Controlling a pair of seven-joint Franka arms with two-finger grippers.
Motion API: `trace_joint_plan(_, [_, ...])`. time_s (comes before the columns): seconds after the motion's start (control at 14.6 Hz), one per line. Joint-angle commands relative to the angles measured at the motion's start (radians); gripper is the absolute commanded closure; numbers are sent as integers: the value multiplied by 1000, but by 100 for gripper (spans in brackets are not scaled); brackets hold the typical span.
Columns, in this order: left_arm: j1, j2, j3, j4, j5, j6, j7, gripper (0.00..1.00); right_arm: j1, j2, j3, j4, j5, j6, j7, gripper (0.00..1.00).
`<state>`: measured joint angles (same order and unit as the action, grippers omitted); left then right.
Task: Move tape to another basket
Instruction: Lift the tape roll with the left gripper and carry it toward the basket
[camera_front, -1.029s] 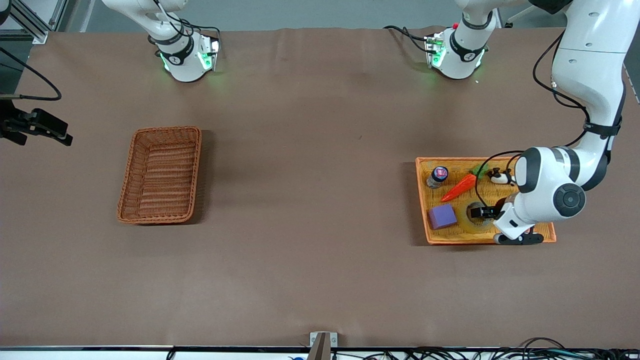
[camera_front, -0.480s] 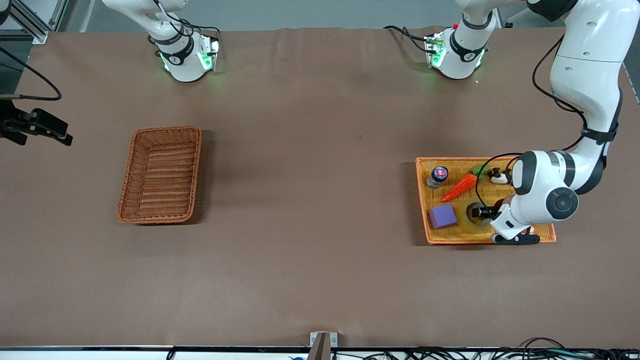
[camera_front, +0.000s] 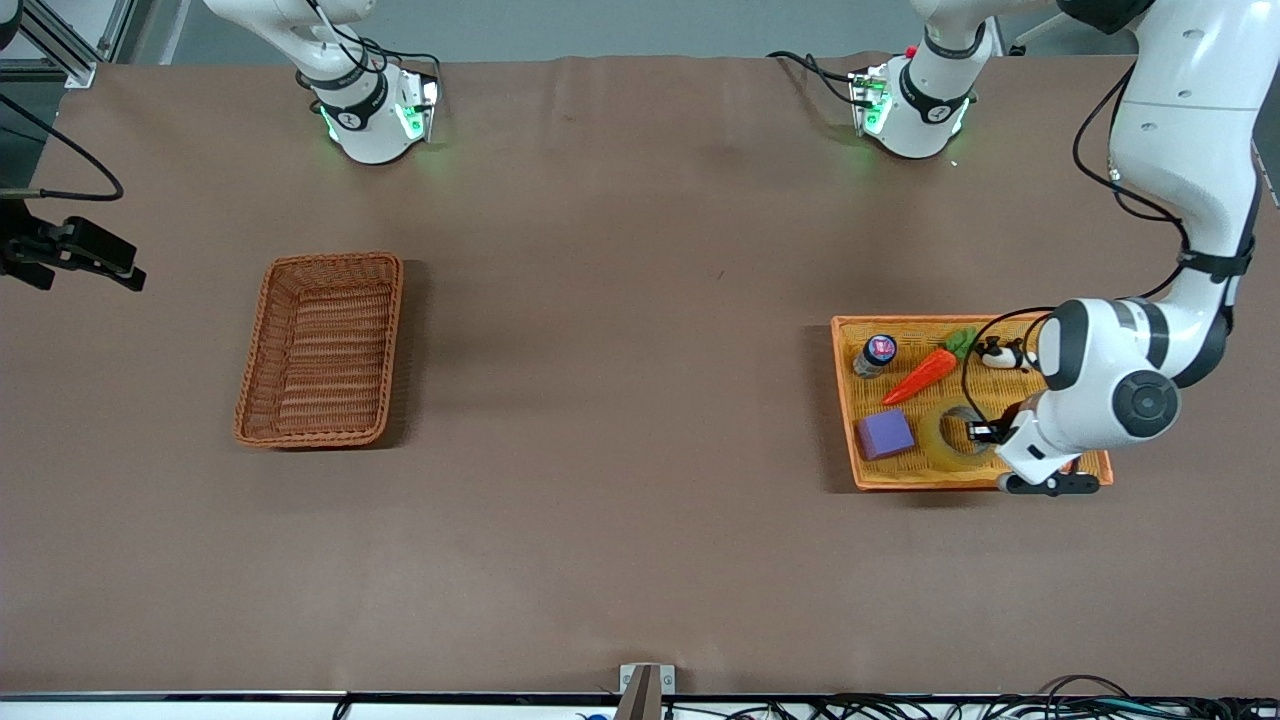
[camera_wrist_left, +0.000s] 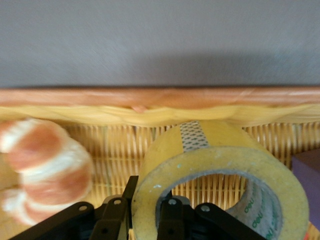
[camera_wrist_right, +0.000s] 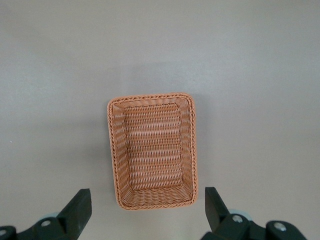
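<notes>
**Left gripper clamped on the wall of the tape roll inside the orange tray**

The tape (camera_front: 948, 436) sits in the orange tray (camera_front: 1090, 468), at the tray's edge nearest the front camera, between the purple block (camera_front: 885, 433) and the left arm's wrist. In the left wrist view the roll (camera_wrist_left: 220, 175) is tipped up, its grey-cored opening facing the camera. The left gripper (camera_front: 980, 432) has one finger inside the core and one outside, so it is closed on the ring's wall. A croissant (camera_wrist_left: 42, 167) lies just beside the roll in that view; in the front view the arm hides it.

The deciding relation is that the basket (camera_front: 322, 347) lies well apart from the tape, toward the right arm's end of the table, its long axis running from the robots' edge toward the camera's edge. The left arm alone is at the tape. The right gripper (camera_wrist_right: 147, 207), fingers spread wide and empty, waits over the basket (camera_wrist_right: 152, 150).

Compared with half a second ago, the left arm's wrist has shifted slightly toward the table's end edge, and the roll looks tipped rather than flat. The carrot (camera_front: 925, 370), the small bottle (camera_front: 876, 353) and the basket are unchanged.
</notes>
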<state>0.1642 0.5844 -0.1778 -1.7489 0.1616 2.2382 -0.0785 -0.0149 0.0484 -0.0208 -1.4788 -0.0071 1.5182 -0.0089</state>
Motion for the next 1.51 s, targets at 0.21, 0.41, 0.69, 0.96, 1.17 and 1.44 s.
trace_joint_plan(0.21, [-3,-163,-126,107,15,-318,-9,100,-17,-15,12,-15,21,2,-13,0])
trace_joint_plan(0.41, [-44,-152,-225,172,13,-373,-78,100,-17,-15,12,-15,21,3,-13,0])
trace_joint_plan(0.69, [-239,-103,-232,195,9,-373,-220,100,-19,-15,12,-15,21,2,-13,0])
trace_joint_plan(0.96, [-458,66,-227,354,4,-365,-432,100,-17,-15,10,-17,21,0,-13,0])
trace_joint_plan(1.17, [-560,175,-223,445,4,-348,-490,100,-17,-15,12,-18,21,-3,-13,0])
trace_joint_plan(1.44, [-679,308,-207,531,4,-286,-494,100,-17,-15,10,-20,21,-3,-13,0])
